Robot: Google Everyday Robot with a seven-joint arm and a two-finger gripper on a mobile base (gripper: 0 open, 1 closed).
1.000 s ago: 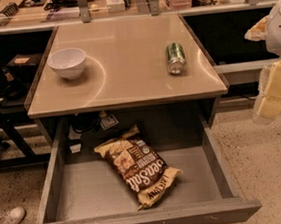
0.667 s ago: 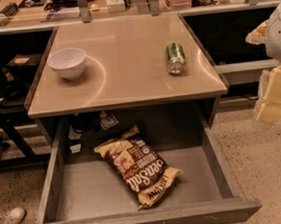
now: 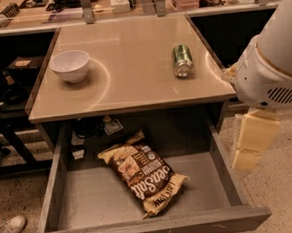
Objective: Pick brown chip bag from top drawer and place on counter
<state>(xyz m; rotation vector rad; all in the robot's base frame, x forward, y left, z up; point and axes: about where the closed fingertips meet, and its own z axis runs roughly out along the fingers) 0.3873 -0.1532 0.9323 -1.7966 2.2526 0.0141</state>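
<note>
The brown chip bag [image 3: 144, 176] lies flat in the open top drawer [image 3: 81, 198], slanted from back left to front right, near the drawer's middle. The beige counter [image 3: 127, 64] is right above the drawer's back. My gripper [image 3: 250, 143] hangs from the white arm [image 3: 275, 64] at the right, just right of the drawer's right wall and to the right of the bag, apart from it. It holds nothing that I can see.
A white bowl [image 3: 70, 65] sits at the counter's left and a green can [image 3: 182, 61] lies at its right. A cluttered shelf with metal posts [image 3: 85, 6] runs behind. A shoe [image 3: 7, 231] is on the floor at the lower left.
The arm has moved left, bringing the gripper from the right edge of the view to just right of the drawer's right wall. The bag, bowl and can have not moved.
</note>
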